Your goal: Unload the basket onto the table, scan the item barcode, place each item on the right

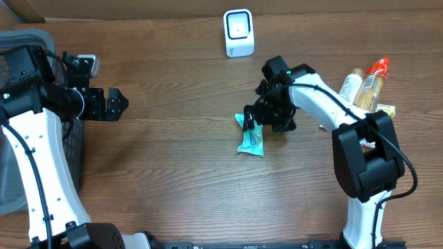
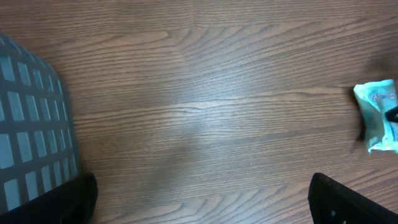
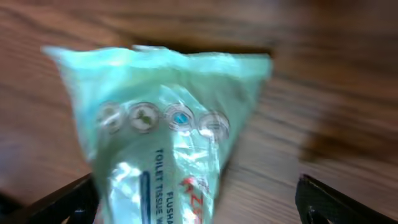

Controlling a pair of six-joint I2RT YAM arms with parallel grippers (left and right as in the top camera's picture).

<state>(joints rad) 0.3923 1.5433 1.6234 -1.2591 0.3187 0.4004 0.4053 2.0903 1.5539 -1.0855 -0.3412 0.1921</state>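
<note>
The item is a teal packet of flushable wipes (image 1: 251, 140) lying on the wooden table, right of centre. No barcode shows on it. My right gripper (image 1: 255, 119) hangs just over the packet's far end, open. In the right wrist view the packet (image 3: 168, 137) fills the left and middle of the frame, blurred, between the two widely spread fingers (image 3: 339, 205); the right one is clear of it. My right gripper (image 3: 199, 205) holds nothing. The white scanner (image 1: 239, 32) stands at the table's far edge. My left gripper (image 1: 119, 104) is far left, open and empty (image 2: 202, 199), with the packet (image 2: 379, 115) at the edge of its view.
Bottles (image 1: 365, 84) and a small yellow pack (image 1: 385, 111) sit at the right, behind the right arm. A grey mesh basket (image 1: 14, 138) stands at the left edge, also seen in the left wrist view as the basket (image 2: 31, 124).
</note>
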